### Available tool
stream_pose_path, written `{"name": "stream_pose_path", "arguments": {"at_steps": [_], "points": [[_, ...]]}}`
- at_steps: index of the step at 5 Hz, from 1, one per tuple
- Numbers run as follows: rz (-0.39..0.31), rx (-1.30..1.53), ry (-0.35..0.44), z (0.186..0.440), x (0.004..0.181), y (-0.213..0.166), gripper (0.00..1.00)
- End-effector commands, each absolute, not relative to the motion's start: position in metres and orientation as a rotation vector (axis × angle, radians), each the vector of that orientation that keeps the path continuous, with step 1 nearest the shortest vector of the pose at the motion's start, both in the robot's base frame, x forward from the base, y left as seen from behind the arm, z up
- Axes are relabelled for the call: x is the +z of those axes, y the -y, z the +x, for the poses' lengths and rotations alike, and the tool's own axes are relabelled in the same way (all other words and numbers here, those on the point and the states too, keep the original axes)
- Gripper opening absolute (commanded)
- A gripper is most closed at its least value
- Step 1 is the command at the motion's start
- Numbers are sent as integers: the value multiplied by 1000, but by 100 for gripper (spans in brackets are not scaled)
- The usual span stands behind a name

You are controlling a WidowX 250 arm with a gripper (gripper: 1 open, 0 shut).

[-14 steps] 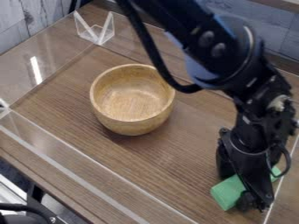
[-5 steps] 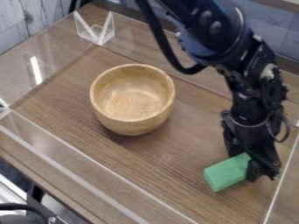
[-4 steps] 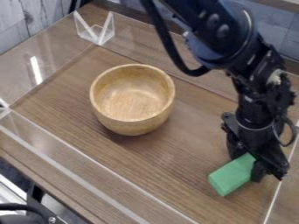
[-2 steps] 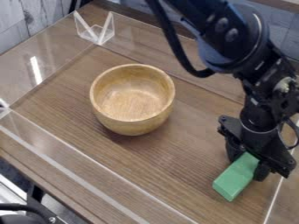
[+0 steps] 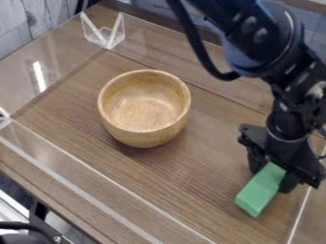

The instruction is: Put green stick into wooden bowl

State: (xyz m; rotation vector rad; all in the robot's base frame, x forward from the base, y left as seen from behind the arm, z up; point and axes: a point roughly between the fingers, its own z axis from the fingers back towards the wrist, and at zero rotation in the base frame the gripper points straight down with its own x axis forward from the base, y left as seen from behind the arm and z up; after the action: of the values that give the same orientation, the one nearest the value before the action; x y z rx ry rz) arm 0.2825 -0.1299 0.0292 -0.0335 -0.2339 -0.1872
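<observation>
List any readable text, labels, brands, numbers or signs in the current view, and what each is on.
None that can be read.
Bowl: no lettering, only wood grain.
Green stick: plain on the part that shows; the rest is hidden at the jaws.
Arm: no legible text; its dark parts are too blurred to rule out small markings.
</observation>
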Motion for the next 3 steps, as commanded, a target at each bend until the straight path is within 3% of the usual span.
{"name": "stream_pose_path", "arguments": {"at_steps": [1, 3], "points": [[-59, -216, 302, 297, 60, 128, 0], [-51, -235, 348, 292, 99, 113, 0]]}}
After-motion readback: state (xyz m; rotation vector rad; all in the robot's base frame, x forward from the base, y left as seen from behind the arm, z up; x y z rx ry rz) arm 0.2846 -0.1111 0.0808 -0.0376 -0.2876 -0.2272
